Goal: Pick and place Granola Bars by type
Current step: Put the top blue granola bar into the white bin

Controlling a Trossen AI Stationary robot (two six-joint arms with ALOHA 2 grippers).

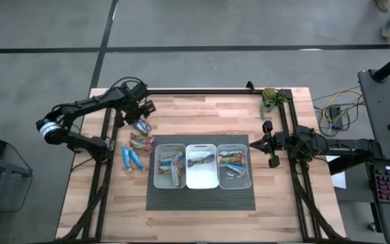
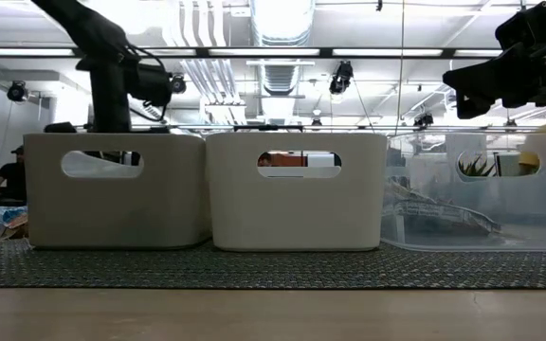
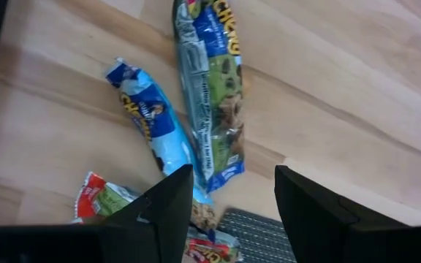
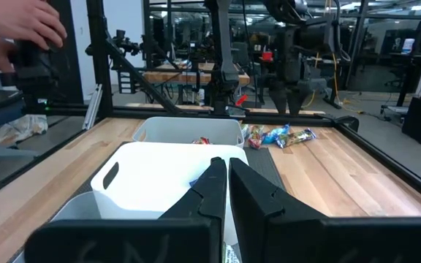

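1. Left gripper (image 3: pixel 226 212): fingers spread, hovering over loose granola bars (image 1: pixel 138 135) on the counter (image 1: pixel 202 115) beside the bins (image 1: pixel 202 165). Risk: overlapping wrappers, two lifted together.
2. Right gripper (image 4: pixel 227 179): clenched empty, waiting by the bins.

Bare table (image 1: pixel 202 115) lies open behind the bins (image 1: pixel 202 165); plant (image 1: pixel 271 99) crowds one corner.
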